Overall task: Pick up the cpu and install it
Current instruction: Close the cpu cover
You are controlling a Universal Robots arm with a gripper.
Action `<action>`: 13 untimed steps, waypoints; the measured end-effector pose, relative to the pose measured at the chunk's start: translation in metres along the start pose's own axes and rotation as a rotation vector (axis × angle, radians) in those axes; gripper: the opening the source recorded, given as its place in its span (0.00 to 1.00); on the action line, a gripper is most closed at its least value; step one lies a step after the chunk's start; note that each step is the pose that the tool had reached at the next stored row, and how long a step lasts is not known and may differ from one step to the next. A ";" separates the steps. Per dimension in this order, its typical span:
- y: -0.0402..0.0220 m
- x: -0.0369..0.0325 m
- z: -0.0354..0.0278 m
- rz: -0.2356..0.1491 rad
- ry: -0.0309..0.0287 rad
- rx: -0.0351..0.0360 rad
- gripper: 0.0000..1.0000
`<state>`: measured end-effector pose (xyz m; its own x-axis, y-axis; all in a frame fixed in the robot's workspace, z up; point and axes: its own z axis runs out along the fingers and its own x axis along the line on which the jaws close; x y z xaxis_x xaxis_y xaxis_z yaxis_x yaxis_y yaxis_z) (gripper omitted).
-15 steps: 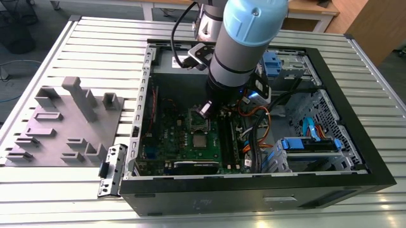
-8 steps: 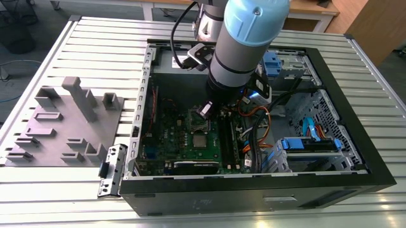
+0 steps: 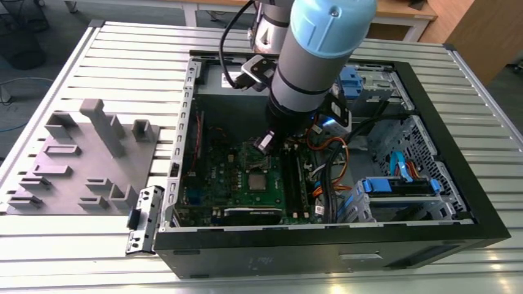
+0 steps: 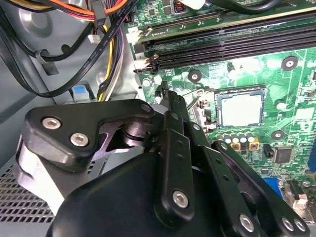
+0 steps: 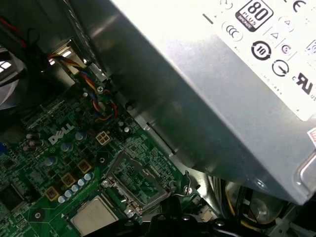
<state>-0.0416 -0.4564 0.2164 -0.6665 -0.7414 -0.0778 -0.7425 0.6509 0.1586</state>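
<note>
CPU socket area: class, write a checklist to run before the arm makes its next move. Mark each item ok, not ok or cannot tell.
1. The cpu lies in the socket with its silver top up: ok.
2. The cpu sits fully flat: cannot tell.
3. The claw is off the cpu, beside the socket: ok.
4. The socket frame is closed over the cpu: not ok, it stands open next to the chip.
5. The cables are clear of the socket: ok.
</note>
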 end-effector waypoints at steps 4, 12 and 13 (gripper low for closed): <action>-0.0018 0.0014 -0.0014 -0.001 0.0035 -0.0023 0.11; -0.0070 0.0045 -0.0030 0.000 0.0159 -0.0105 0.11; -0.0078 0.0046 -0.0032 0.000 0.0179 -0.0119 0.11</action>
<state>-0.0387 -0.4655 0.2179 -0.6650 -0.7444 -0.0603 -0.7417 0.6488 0.1702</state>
